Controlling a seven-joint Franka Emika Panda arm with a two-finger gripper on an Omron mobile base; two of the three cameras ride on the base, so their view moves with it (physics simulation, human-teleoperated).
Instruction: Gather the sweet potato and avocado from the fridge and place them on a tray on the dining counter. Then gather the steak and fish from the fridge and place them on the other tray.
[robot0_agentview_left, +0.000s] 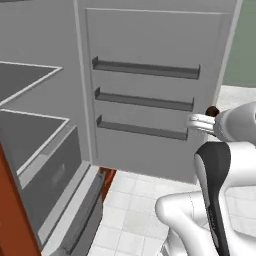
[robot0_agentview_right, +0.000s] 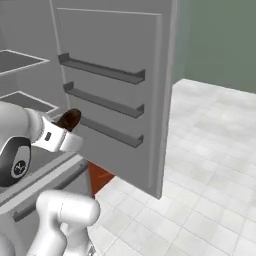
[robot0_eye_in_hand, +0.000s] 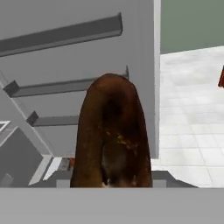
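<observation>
The sweet potato (robot0_eye_in_hand: 111, 131) is being held lengthwise between the fingers of the gripper (robot0_agentview_right: 67, 122), beside the open fridge door (robot0_agentview_right: 115, 75).

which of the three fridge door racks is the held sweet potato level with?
The lowest door rack. In the right base view the sweet potato in the gripper sits at its height; the middle and top racks run above it.

A muted grey-green wall (robot0_agentview_right: 220, 40) rises behind a floor of pale, off-white square tiles (robot0_agentview_right: 210, 165). A red-brown wooden cabinet front (robot0_agentview_left: 15, 220) stands at the left edge. Lighting is soft and even, without strong shadows.
</observation>
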